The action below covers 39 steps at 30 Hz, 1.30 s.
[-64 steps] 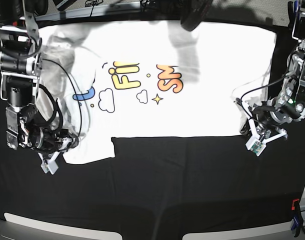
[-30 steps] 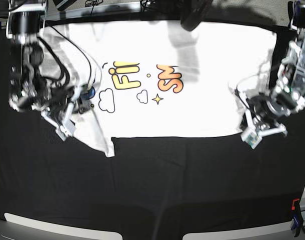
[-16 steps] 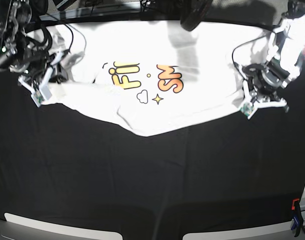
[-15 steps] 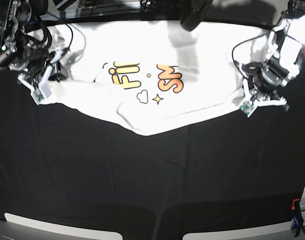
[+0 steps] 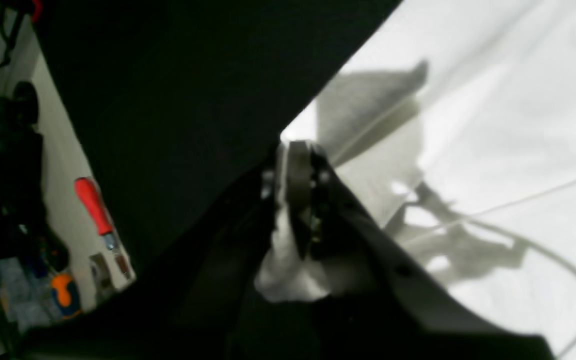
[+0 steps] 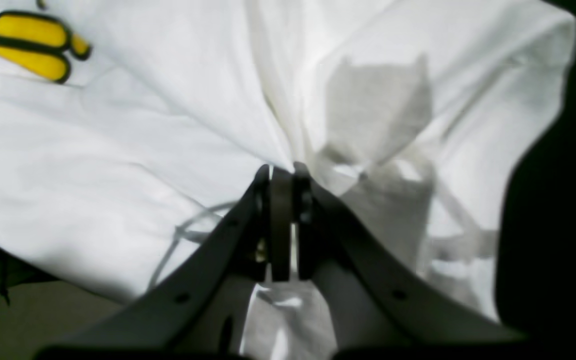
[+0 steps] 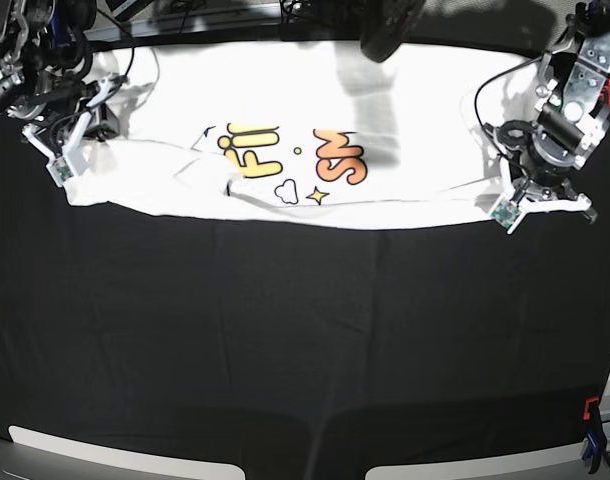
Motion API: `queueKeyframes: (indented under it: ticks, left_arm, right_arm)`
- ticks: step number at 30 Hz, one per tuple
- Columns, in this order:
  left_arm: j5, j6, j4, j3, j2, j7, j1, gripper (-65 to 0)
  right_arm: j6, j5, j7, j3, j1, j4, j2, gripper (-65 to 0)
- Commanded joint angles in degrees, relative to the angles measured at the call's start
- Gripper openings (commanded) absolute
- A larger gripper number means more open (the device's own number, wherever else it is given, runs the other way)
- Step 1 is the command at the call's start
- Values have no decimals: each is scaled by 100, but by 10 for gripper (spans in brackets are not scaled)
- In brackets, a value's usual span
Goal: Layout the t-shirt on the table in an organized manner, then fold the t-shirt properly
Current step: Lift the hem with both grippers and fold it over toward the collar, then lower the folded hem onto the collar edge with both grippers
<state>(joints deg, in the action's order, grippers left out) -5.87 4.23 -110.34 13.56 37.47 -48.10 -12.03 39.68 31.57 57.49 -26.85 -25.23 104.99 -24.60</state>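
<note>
You can't read the full yellow and orange lettering on the white short-sleeved cloth t-shirt (image 7: 315,130); a fold covers its far part. In the right wrist view the print gets cut off at the top edge. The red-handled tool (image 5: 95,210) past the matte black cloth table (image 5: 178,75) is too blurry for you to identify.

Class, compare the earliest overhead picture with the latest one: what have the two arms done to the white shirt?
Both grippers, the left gripper and right gripper, shut on the white printed t-shirt, carried its near edge toward the far side, doubling the shirt into a narrower band. The black cloth table stayed put.
</note>
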Motion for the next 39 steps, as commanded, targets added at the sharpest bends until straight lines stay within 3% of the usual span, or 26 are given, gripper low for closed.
queueKeyframes:
  ticks: [1, 9, 15, 22, 25, 39]
  left_arm:
    - [-48, -146, -177, -44, 81, 11, 42, -650]
    - [-9, -144, -431, -44, 81, -98, 39, -650]
    - [-9, -142, -433, -44, 81, -243, -186, -650]
    - [-181, -142, -682, -44, 81, -87, -863, -650]
    - [-514, -144, -745, -44, 83, -72, -944, -650]
    - [-455, -144, -745, -44, 79, -199, -981, -650]
  right_arm:
    - [32, 59, -42, -107, 9, 116, -96, -650]
    - [32, 87, 203, -457, 9, 116, -96, -650]
    - [32, 852, 498, -660, 11, 120, -94, -650]
    - [32, 1207, 737, -953, 11, 120, -96, -650]
    - [32, 1215, 745, -1167, 9, 120, -96, -650]
    - [32, 1198, 809, -1478, -258, 120, -111, -650]
